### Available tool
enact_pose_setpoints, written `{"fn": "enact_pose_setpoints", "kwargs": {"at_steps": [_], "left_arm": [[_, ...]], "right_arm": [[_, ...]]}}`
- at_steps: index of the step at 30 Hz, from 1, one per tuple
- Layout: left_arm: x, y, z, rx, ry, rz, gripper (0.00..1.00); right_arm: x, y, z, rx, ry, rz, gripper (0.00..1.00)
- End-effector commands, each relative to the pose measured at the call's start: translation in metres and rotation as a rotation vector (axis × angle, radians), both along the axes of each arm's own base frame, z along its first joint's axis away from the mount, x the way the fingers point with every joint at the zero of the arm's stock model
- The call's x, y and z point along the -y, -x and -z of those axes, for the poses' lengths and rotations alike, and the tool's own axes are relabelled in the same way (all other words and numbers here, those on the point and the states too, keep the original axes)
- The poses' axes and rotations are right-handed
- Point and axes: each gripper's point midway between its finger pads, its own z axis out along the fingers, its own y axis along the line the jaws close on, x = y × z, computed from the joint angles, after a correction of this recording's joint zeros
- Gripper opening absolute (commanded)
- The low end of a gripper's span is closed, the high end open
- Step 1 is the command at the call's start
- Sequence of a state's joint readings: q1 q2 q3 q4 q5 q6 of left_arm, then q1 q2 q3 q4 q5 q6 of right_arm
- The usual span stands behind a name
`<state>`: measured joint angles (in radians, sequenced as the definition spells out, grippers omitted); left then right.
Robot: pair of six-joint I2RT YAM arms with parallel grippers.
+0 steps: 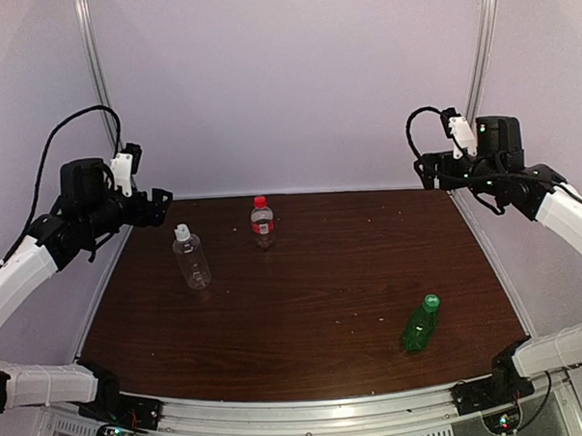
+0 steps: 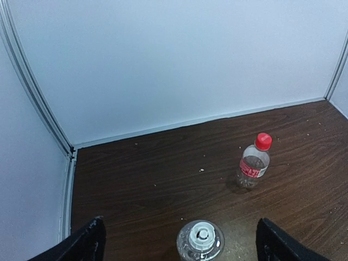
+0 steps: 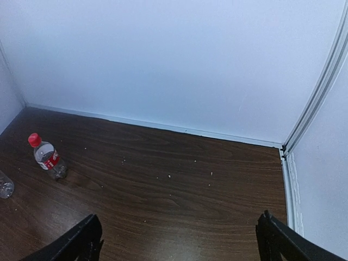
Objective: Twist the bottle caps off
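Three caps, and all three look seated on their bottles, so as far as I can tell nothing's been unscrewed yet. The whole job is still ahead.

Closest to the arm bases, over on the right, is the small green plastic bottle (image 1: 419, 330) with its round green cap (image 1: 431, 301) on top. It seems to be standing on the dark wood-grain table (image 1: 314, 304), well apart from the other two.

Further in on the left is the clear plastic bottle (image 1: 194, 266) with the white nozzle-shaped cap (image 1: 181, 232). A bit beyond that, nearer the middle, is the little clear bottle with the red label (image 1: 262, 227) and the round red cap (image 1: 260, 201). Both are upright.

Neither pincer has anything in it. The left gripper (image 1: 160, 206) hangs above the back-left edge of the table with its fingers (image 2: 87, 244) spread wide. Its wrist camera looks well forward, and low in its view is the nozzle cap, which sits between the fingers but below them, not touching. The right gripper (image 1: 429, 170) is up at the back-right corner, also spread wide, with only bare table under it.

My guess is the nozzle bottle goes first since the left arm is already lined up. One gripper would have to hold the body while the other twists.
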<state>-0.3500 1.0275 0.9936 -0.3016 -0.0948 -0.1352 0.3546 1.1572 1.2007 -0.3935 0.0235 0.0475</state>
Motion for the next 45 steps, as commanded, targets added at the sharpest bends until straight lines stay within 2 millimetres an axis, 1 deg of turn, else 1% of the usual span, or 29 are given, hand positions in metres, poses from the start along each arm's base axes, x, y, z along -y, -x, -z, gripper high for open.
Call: {"fn": "enact_pose_setpoints", "kwargs": {"at_steps": [1,6,11,13,16,21,24,27,31,36,37,41,43,45], "left_arm": [[0.013,0.000,0.011,-0.063,-0.018,0.068,0.98],[0.022,-0.006,0.029,-0.134,-0.021,0.097,0.98],[0.025,-0.014,0.048,-0.208,-0.047,0.098,0.96],[0.032,-0.016,0.057,-0.241,-0.044,0.129,0.94],[0.036,-0.022,0.068,-0.281,-0.052,0.140,0.90],[0.040,-0.029,0.090,-0.359,-0.071,0.141,0.78],[0.038,-0.033,0.102,-0.396,-0.087,0.125,0.73],[0.039,-0.035,0.111,-0.420,-0.091,0.126,0.65],[0.038,-0.035,0.119,-0.437,-0.102,0.117,0.60],[0.035,-0.041,0.120,-0.437,-0.113,0.104,0.53],[0.034,-0.042,0.122,-0.440,-0.114,0.100,0.50],[0.034,-0.045,0.123,-0.446,-0.091,0.117,0.36],[0.037,-0.043,0.118,-0.434,-0.086,0.147,0.29],[0.043,-0.039,0.108,-0.410,-0.076,0.190,0.23]], "right_arm": [[-0.011,0.002,0.003,-0.031,0.011,-0.041,1.00],[-0.027,0.003,0.016,-0.067,0.013,-0.099,1.00],[-0.039,0.003,0.023,-0.082,-0.002,-0.142,1.00],[-0.044,0.004,0.023,-0.081,-0.014,-0.165,1.00],[-0.049,0.004,0.023,-0.078,-0.029,-0.190,1.00],[-0.053,0.007,0.019,-0.070,-0.040,-0.213,1.00],[-0.054,0.008,0.019,-0.069,-0.040,-0.218,1.00],[-0.054,0.008,0.022,-0.077,-0.036,-0.221,1.00],[-0.056,0.006,0.026,-0.091,-0.035,-0.228,1.00],[-0.059,0.006,0.028,-0.100,-0.035,-0.236,1.00],[-0.059,0.006,0.028,-0.099,-0.036,-0.236,1.00],[-0.059,0.007,0.028,-0.101,-0.036,-0.236,1.00],[-0.061,0.008,0.026,-0.097,-0.037,-0.243,1.00],[-0.064,0.009,0.022,-0.093,-0.038,-0.256,1.00]]}}
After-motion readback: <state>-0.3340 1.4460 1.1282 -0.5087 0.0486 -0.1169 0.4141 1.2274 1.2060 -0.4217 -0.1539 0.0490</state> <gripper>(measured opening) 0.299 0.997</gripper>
